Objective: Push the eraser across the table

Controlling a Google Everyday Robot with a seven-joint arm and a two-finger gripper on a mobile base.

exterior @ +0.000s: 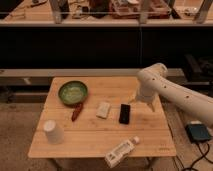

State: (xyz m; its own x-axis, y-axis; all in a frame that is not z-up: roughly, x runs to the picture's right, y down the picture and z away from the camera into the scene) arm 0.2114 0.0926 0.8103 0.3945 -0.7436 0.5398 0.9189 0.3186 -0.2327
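Observation:
The eraser [124, 113], a flat black rectangular block, lies on the table [90, 135] a little right of the middle. A smaller whitish block [103, 109] lies just left of it. My gripper [141, 103] hangs from the white arm [175, 95] that reaches in from the right. It is just right of the eraser's far end and well above the tabletop, apart from the eraser.
A green bowl [73, 92] sits at the back left. A red-brown chili pepper [76, 112] lies in front of it. A white cup [53, 131] stands upside down at the front left. A plastic bottle [120, 152] lies at the front edge. A dark box [198, 132] is on the floor at right.

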